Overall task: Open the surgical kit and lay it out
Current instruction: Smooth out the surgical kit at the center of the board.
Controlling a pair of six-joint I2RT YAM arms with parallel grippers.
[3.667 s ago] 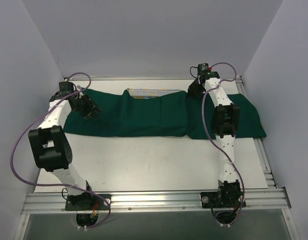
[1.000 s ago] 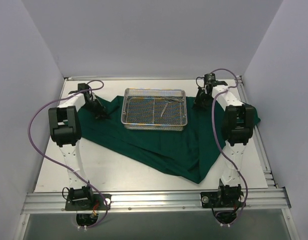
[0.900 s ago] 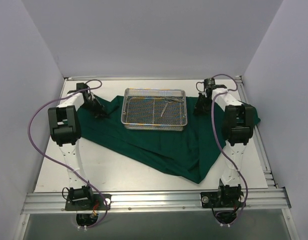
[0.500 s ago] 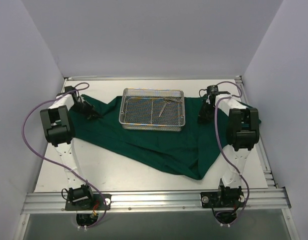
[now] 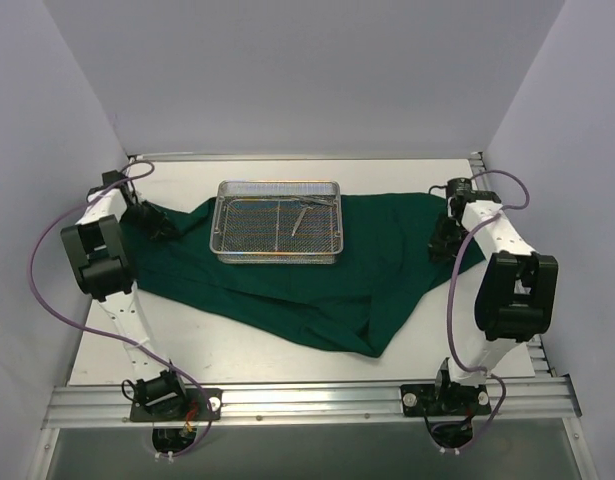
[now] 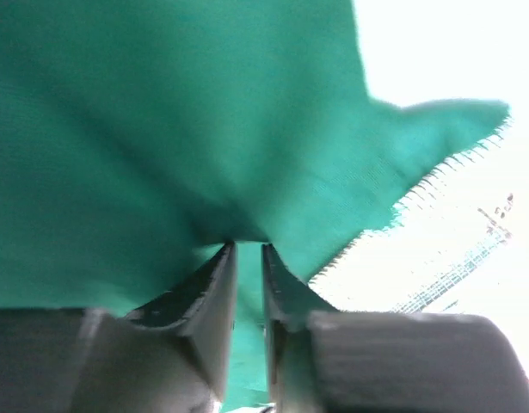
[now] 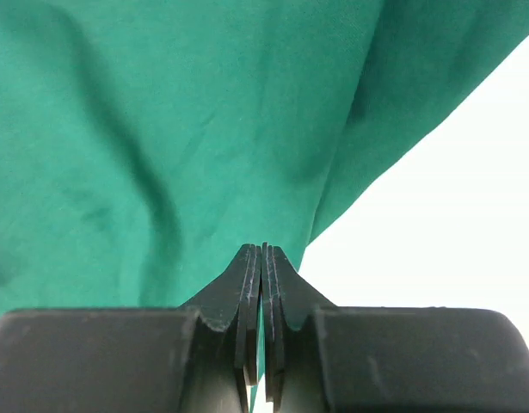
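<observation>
The dark green cloth (image 5: 317,290) of the surgical kit lies spread across the table, with a loose point trailing toward the front. On it stands the silver wire-mesh tray (image 5: 224,222), holding thin metal instruments (image 5: 300,215). My left gripper (image 5: 163,228) is at the cloth's left corner. In the left wrist view its jaws (image 6: 249,245) stand slightly apart, with green cloth (image 6: 161,129) showing in the gap. My right gripper (image 5: 440,243) is at the cloth's right edge. In the right wrist view it (image 7: 262,248) is shut, with the cloth (image 7: 161,129) beneath its fingertips.
The white table (image 5: 237,350) is walled in on the left, back and right. A metal rail (image 5: 307,400) with both arm bases runs along the near edge. Purple cables loop beside each arm. The blurred mesh of the tray (image 6: 445,275) shows in the left wrist view.
Both arms have swung outward, left to the left and right to the right, and the cloth has shifted left. The tray has slid left with it. The left jaws have parted.
</observation>
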